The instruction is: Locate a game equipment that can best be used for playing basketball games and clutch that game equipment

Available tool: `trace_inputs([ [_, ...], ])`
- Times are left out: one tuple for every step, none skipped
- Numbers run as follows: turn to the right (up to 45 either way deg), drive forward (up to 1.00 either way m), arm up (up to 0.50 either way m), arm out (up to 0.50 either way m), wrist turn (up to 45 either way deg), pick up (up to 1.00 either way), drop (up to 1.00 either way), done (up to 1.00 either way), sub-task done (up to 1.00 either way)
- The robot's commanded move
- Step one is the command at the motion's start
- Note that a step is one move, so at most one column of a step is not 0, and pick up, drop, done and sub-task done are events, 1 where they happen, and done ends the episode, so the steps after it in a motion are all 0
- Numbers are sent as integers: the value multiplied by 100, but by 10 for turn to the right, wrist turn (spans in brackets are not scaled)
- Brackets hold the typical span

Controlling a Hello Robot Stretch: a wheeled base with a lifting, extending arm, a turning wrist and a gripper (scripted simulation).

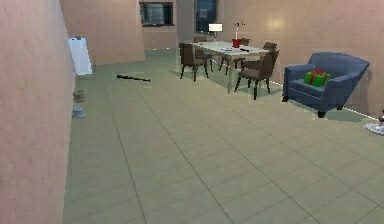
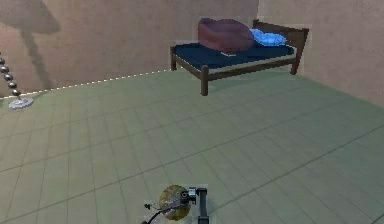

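Round blob (image 2: pixel 176 203) unidentifiable, lamp (image 2: pixel 19 101) cropped

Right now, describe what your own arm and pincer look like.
The arm is a dark, square-sided bar. Near its far end sits a small white square with black marks. The pincer is dark too, with a compact body and thin fingers. I cannot make out any cables.

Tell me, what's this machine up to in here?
A wheeled robot is after a basketball. In the arm side view its gripper sits at a round brownish ball; whether it holds the ball cannot be told. A bed stands farther out on that side; ahead are a dining table and a blue armchair.
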Motion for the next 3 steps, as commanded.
trace_inputs([
  [0, 0, 0, 0, 450, 0, 0, 0, 0],
  [0, 0, 0, 0, 240, 0, 0, 0, 0],
  [0, 0, -30, 0, 0, 0, 0, 0, 0],
])
